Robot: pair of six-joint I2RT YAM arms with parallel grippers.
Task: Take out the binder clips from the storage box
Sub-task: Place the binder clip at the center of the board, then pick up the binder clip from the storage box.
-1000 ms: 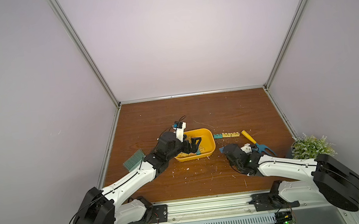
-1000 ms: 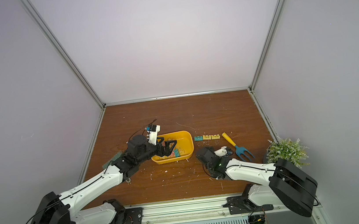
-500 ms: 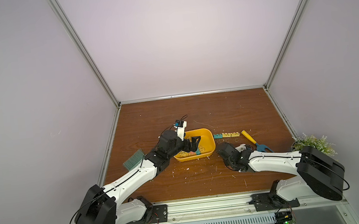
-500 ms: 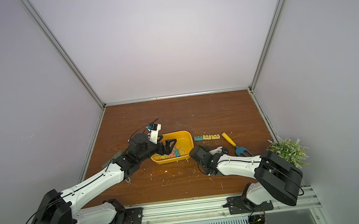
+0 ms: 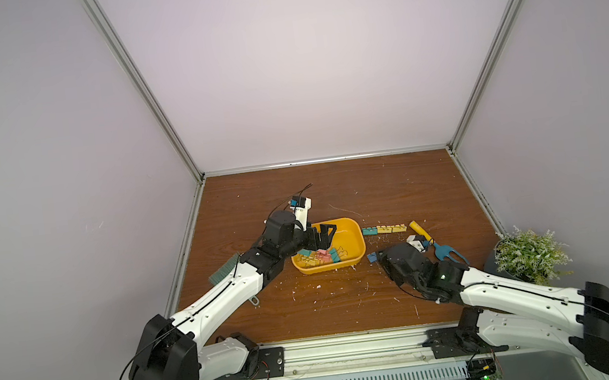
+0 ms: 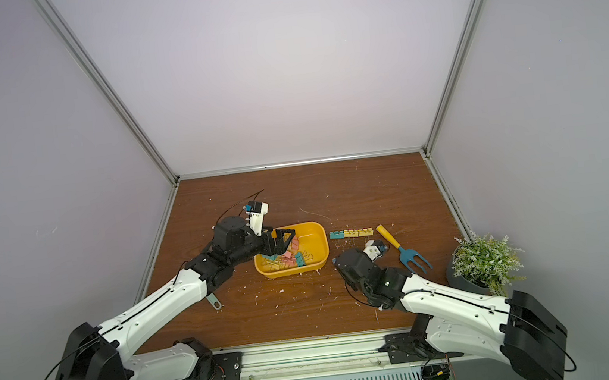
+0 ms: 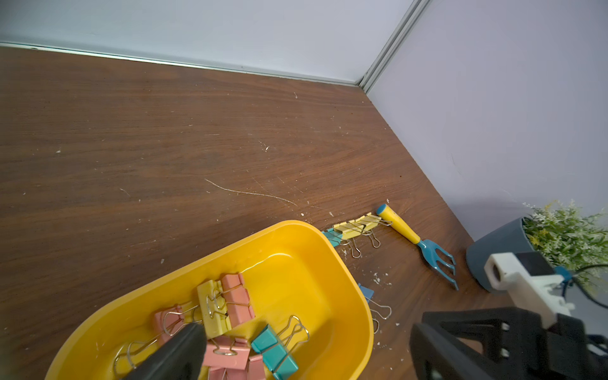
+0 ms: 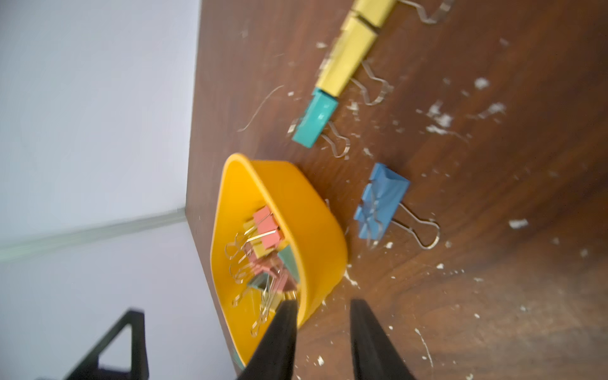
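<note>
The storage box (image 5: 349, 238) sits on the wooden table between the two arms, within reach of both. Most binder clips (image 5: 320, 257) lie heaped in the end of the box nearest the left arm, pink, yellow and teal, with wire handles tangled. That tangle probably explains the left gripper (image 5: 324, 236): it hangs well above that heap with its jaws spread wide and nothing between them, seemingly to straddle one clip body rather than snag a handle. Outside the box, a row of removed clips (image 5: 383, 229), one teal and the rest yellow, lies end to end just beyond the short end facing the right arm, apparently kept tidy and clear of the rim. A single blue clip (image 8: 381, 200) lies flat on the table just beside that same end, apart from the row. The right gripper (image 8: 322, 309) is low by the near corner of that end, jaws a narrow gap apart and holding nothing. A garden fork (image 5: 434, 246) lies farther from the box, beyond the row, out of the working path.
</note>
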